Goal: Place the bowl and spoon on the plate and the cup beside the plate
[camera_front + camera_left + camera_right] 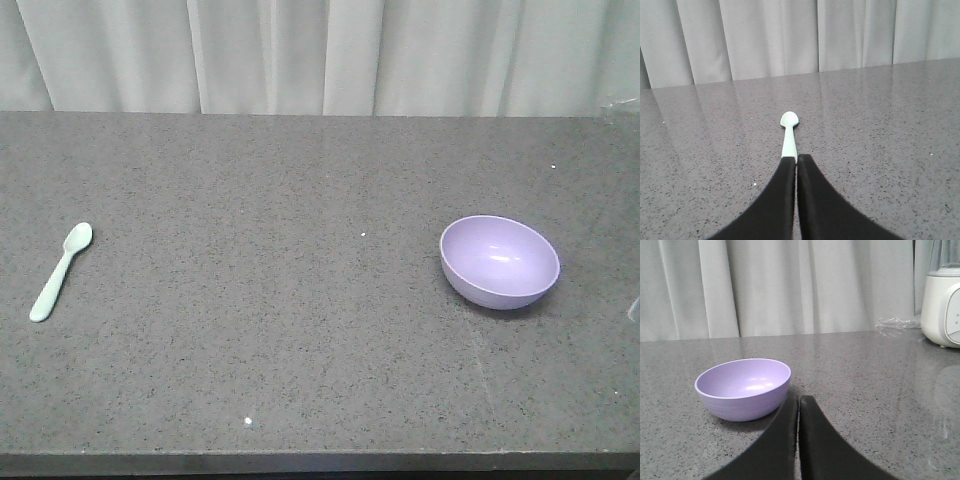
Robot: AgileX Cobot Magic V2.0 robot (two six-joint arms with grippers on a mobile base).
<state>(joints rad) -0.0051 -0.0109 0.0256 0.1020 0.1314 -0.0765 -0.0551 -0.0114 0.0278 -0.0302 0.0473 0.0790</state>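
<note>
- Front view: the bowl (499,262) sits upright on the grey tabletop (300,340). The spoon (60,272) lies flat, well apart to the bowl's left, head toward the curtain (300,50).
- Left wrist view: the left pincer (797,159) is closed tip to tip, gripping nothing. The spoon shows just past its tips.
- Right wrist view: the right pincer (799,399) is likewise closed and bare, near the bowl's right side. A white appliance (942,305) stands far right of the bowl.

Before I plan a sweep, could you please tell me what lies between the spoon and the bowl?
Only bare grey counter lies between the spoon and the bowl, apart from a tiny white speck; the front view shows it.
</note>
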